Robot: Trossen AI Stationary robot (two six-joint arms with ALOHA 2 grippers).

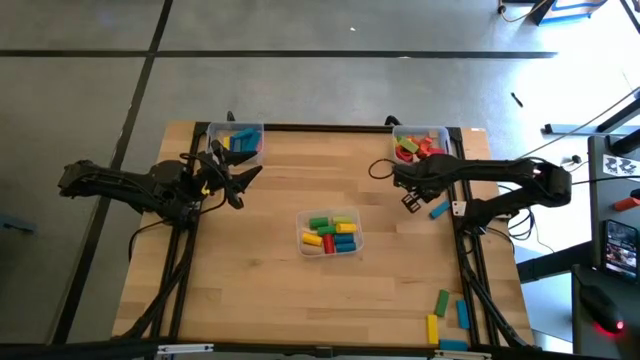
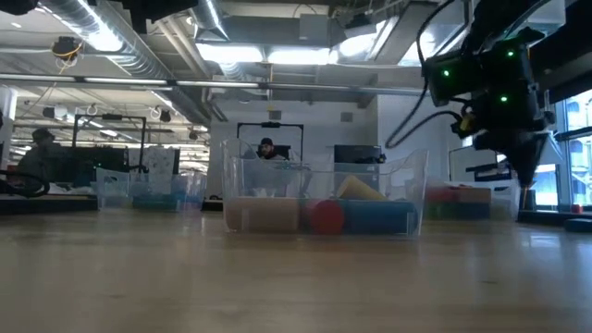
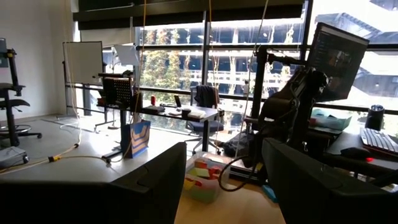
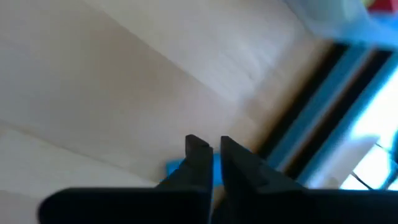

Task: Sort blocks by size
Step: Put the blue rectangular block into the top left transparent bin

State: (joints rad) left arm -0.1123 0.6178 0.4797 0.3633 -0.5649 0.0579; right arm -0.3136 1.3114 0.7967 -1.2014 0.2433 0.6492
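Blocks fill three clear bins: blue and yellow ones at the far left (image 1: 238,140), red ones at the far right (image 1: 420,144), mixed colours in the middle bin (image 1: 330,233). A blue block (image 1: 438,211) lies flat on the table. My right gripper (image 1: 411,201) points down just left of it, shut, with nothing between the fingers; in the right wrist view the blue block (image 4: 176,168) shows behind the fingertips (image 4: 214,147). My left gripper (image 1: 238,180) hovers open beside the far-left bin, holding nothing (image 3: 224,186).
Several loose blocks lie at the near right corner: green (image 1: 441,300), yellow (image 1: 433,327) and blue (image 1: 462,312). The middle bin (image 2: 324,199) stands between the arms. The table's right rail (image 1: 462,215) runs close by the right gripper. Bare wood lies at the near left.
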